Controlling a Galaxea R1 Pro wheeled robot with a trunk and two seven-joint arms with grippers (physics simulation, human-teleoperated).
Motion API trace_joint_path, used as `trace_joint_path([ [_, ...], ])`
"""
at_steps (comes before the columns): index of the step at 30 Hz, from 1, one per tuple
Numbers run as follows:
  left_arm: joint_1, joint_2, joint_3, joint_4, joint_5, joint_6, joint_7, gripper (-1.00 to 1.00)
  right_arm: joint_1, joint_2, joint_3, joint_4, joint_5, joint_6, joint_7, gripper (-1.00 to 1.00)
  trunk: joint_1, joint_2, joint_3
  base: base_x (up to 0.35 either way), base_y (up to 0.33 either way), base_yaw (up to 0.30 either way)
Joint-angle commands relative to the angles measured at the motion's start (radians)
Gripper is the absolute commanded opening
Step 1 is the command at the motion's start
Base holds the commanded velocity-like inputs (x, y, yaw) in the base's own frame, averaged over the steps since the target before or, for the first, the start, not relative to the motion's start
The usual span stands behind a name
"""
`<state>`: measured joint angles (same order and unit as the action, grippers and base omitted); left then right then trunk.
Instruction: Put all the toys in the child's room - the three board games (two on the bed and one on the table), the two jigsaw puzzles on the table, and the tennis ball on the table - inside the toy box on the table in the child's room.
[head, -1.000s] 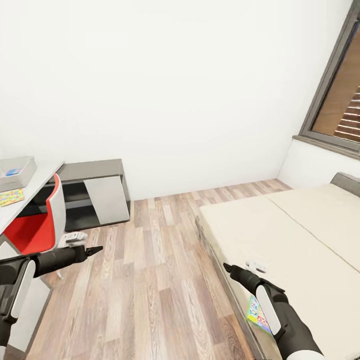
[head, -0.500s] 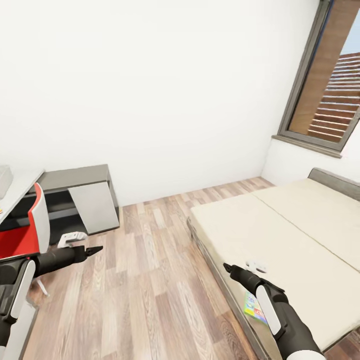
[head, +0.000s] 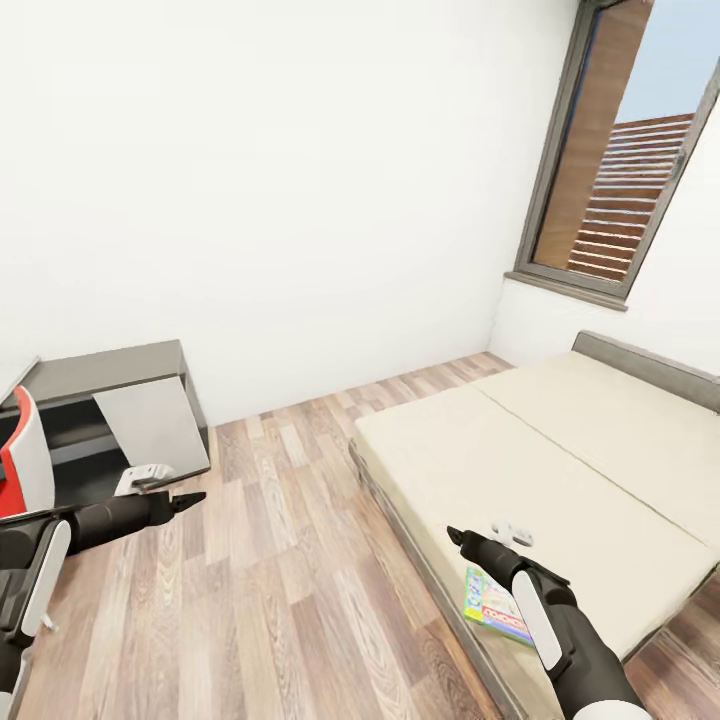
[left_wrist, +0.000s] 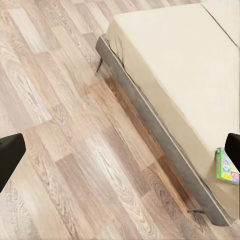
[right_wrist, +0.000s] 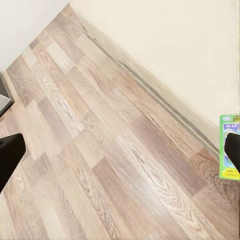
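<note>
A colourful board game (head: 492, 603) with a green edge lies flat on the bed (head: 560, 460), close to its near corner and partly behind my right forearm. The same board game (left_wrist: 226, 168) lies at the mattress edge in the left wrist view, and the board game (right_wrist: 229, 149) is at the frame's edge in the right wrist view. My right gripper (head: 456, 537) hovers open over the bed's edge, just short of the game. My left gripper (head: 190, 498) is open above the wooden floor, empty. The table and toy box are out of view.
A low grey cabinet (head: 120, 400) stands against the white wall at the left, and a red and white chair (head: 20, 465) is at the left edge. A tall window (head: 620, 180) sits above the bed's far end. Wooden floor (head: 290, 560) lies between cabinet and bed.
The camera has swung right: the desk with the toy box has left the view, and the window and more of the board game have come in. Both arms keep their pose.
</note>
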<state>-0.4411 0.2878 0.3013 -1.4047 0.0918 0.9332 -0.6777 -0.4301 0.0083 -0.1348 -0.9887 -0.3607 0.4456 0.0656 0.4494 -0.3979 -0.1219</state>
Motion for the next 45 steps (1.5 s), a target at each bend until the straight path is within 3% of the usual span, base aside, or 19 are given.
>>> trace_joint_path([
  [1,-0.001,0.000,0.001,0.000,0.009,0.009,0.003,1.00,-0.001,0.001,-0.003,-0.001,-0.003,0.006,0.004,1.00,0.001,-0.002,-0.001,0.000,0.000,-0.215],
  [45,-0.001,0.001,0.001,0.000,0.009,0.009,0.003,1.00,-0.001,0.000,-0.005,0.001,-0.003,0.005,0.003,1.00,0.001,-0.002,0.048,0.000,0.109,-0.215],
])
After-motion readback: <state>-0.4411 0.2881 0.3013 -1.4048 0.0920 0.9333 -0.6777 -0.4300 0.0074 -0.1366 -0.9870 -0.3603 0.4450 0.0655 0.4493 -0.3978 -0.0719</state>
